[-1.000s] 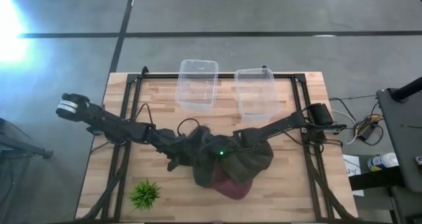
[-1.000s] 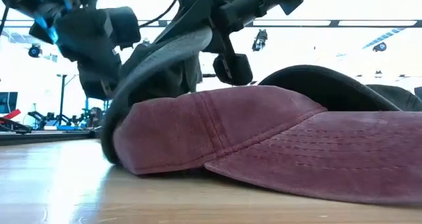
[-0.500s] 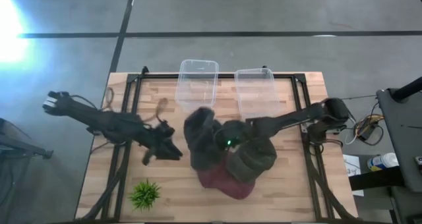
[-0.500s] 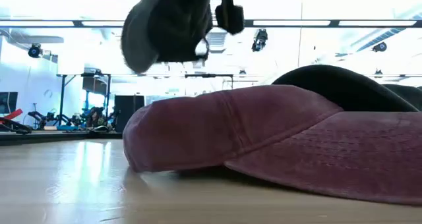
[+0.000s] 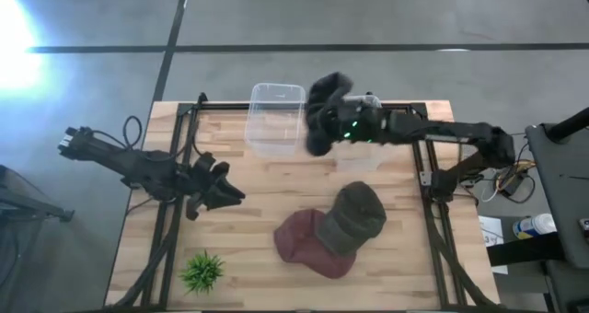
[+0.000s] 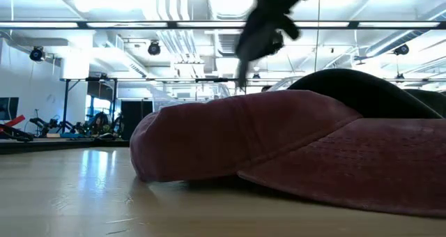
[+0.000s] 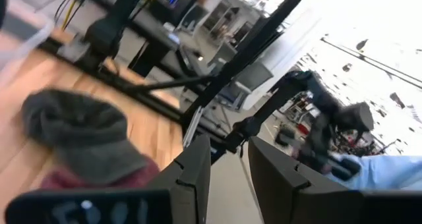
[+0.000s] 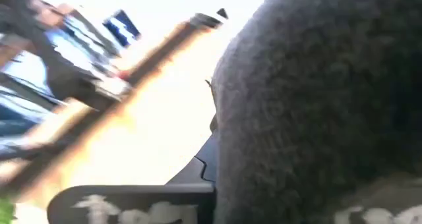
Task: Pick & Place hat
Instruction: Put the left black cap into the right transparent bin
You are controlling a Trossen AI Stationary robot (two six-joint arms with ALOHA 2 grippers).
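My right gripper (image 5: 342, 127) is shut on a dark grey hat (image 5: 321, 110), held high over the gap between two clear tubs at the table's far edge. The hat fills the right half of the right wrist view (image 8: 316, 105) and hangs at the top of the low view (image 6: 268, 21). A maroon cap (image 5: 306, 249) lies on the table with an olive cap (image 5: 356, 216) resting on its right part; both show in the low view, the maroon cap (image 6: 230, 139) in front. My left gripper (image 5: 221, 186) is open above the table's left half, apart from the caps. My right gripper holds the dark grey hat lifted clear of the table, coming at it level from the table's right side. The hat (image 8: 310, 118) covers the fingers in the wrist view, so the gripped part is hidden. The cloth droops below and to the left of the gripper (image 5: 315, 138).
Two clear plastic tubs stand at the far edge, left tub (image 5: 276, 118) and right tub (image 5: 359, 138). A small green plant (image 5: 202, 272) sits near the near-left corner. Black frame rails (image 5: 179, 166) run along both sides. Bare wood lies between my left gripper and the caps.
My right gripper has lifted the dark grey hat off the pile of caps and carried it up and toward the far edge, over the tubs. My left gripper has drawn back from the pile toward the table's left. The maroon and olive caps have stayed on the table.
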